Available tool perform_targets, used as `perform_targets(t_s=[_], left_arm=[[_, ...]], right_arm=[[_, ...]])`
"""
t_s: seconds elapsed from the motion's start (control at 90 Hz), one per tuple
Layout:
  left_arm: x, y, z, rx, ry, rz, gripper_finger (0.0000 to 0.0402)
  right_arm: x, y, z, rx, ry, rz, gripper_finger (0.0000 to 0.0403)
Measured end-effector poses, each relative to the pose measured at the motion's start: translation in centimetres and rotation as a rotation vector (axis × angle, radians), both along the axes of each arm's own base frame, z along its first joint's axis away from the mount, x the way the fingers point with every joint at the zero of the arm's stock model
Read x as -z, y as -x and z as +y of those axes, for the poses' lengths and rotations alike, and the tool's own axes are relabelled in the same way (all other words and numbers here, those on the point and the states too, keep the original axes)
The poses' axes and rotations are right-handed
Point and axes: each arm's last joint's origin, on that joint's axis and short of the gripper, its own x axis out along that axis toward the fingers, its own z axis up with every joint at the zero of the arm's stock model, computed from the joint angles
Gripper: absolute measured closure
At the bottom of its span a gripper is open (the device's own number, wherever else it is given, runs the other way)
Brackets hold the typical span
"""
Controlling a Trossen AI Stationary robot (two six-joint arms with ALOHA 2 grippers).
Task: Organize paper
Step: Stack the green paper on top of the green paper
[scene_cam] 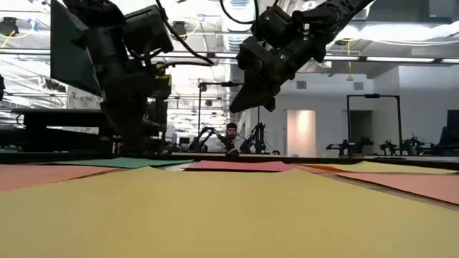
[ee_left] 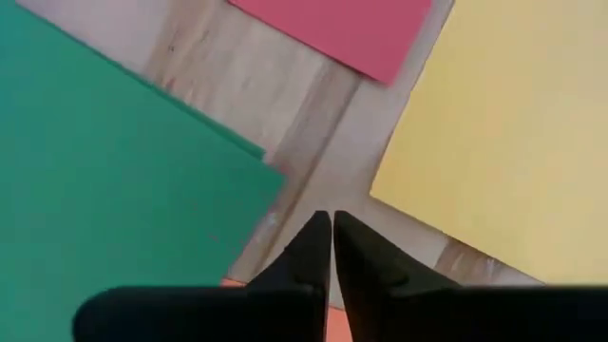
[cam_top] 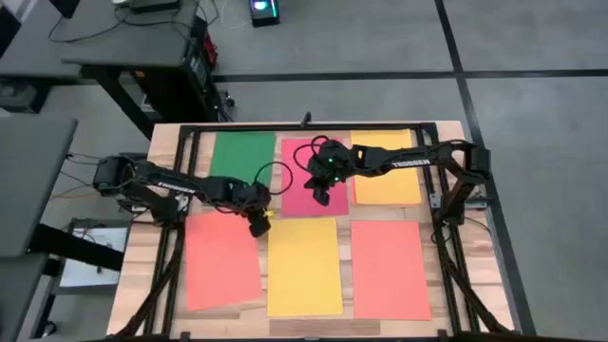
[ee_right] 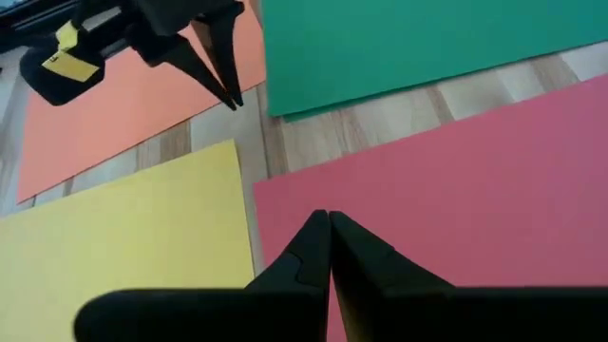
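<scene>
- Sheets laid flat on wooden counter in six spots, two rows: green sheets, pink-red sheet, orange-yellow sheet at the far side; orange sheet, yellow sheet, second orange sheet at the near side.
- Left gripper low over bare wood where green, near orange and yellow corners meet; jaws pressed together, holding nothing.
- Right gripper hanging above pink-red sheet, clear of it in the low view; jaws together, empty.
- Step judged: between grasps, no sheet lifted; gathering or squaring not yet begun.
- Near orange sheet skewed against its neighbours; likely candidate for straightening.
- Next move calls for: parting jaws, dropping to a sheet edge, pinching or sliding thin paper without creasing it.
- In the way: both grippers near each other at mid-counter, collision risk; sheet edges lying just beside one another, easy to drag a neighbour.
- Around: black frame bordering counter; person seated far behind.
</scene>
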Motion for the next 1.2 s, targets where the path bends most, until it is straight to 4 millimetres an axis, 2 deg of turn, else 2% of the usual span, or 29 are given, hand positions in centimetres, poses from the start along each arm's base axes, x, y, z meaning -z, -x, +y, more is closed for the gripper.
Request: perform_targets(t_s=[0.111, 0.356, 1.2], left_arm=[[0.5, -0.2, 0.2, 0.0, 0.011, 0.013, 0.0402], [3.4, -1.1, 0.8, -0.015, 0.06, 0.109, 0.0401], [3.2, -1.1, 2.5, -0.058, -0.011, 0.075, 0.0401]], right_arm=[[0.0, 0.0, 0.0, 0.0, 0.0, 0.0, 0.0403], [0.0, 0.0, 0.0, 0.0, -0.001, 0.004, 0.0403], [0.1, 0.1, 0.0, -0.002, 0.0, 0.009, 0.0403]])
